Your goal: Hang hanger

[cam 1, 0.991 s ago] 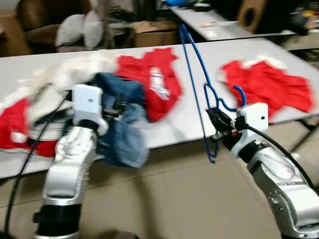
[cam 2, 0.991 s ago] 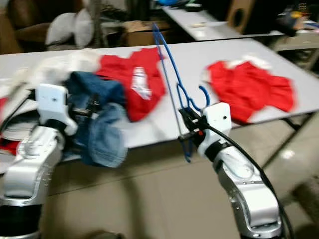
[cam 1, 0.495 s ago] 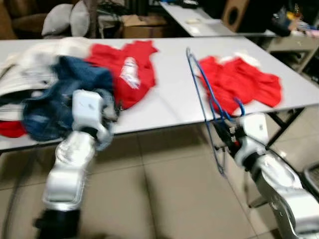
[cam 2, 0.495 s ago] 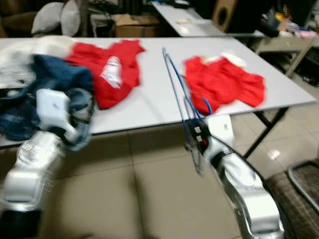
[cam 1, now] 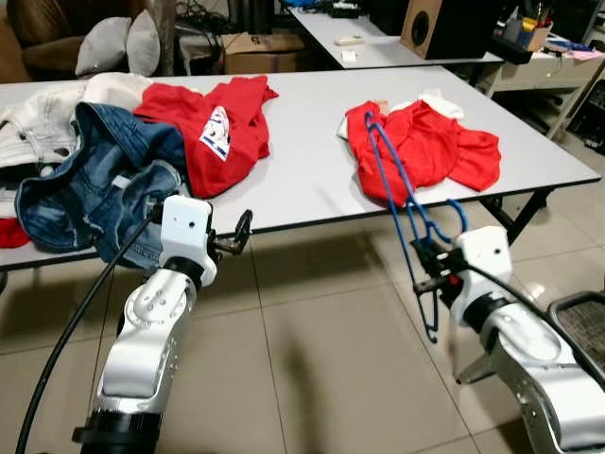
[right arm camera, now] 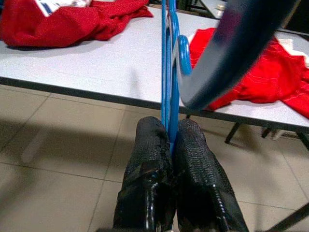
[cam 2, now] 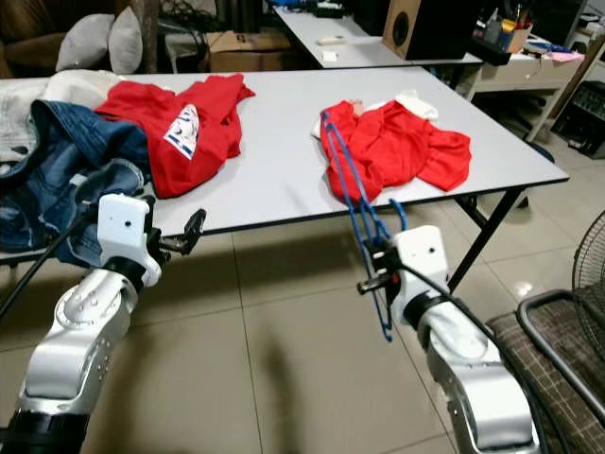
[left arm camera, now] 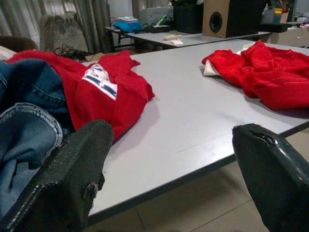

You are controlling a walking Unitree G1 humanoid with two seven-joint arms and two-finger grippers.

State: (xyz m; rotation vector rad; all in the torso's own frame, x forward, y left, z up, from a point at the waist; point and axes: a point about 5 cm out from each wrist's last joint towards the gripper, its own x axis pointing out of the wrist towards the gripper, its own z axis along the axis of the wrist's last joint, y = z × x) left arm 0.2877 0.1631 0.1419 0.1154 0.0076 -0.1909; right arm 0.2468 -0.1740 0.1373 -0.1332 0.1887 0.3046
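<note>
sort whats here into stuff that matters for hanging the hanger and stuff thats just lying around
Job:
blue hanger, clamped in the right gripper
left gripper, open, holding nothing

Lying about:
red shirt with print
crumpled red garment
denim jeans
white garment
grey table
speaker

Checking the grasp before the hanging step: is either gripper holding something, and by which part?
The right gripper is shut on the blue hanger, pinching its thin wire near the hook end. The left gripper is open and empty.

Jeans [cam 1: 90, 184] pile up at the table's [cam 1: 302, 184] left edge, a shirt [cam 1: 222, 128] just beside them, another shirt [cam 1: 425, 147] near the right edge.
</note>
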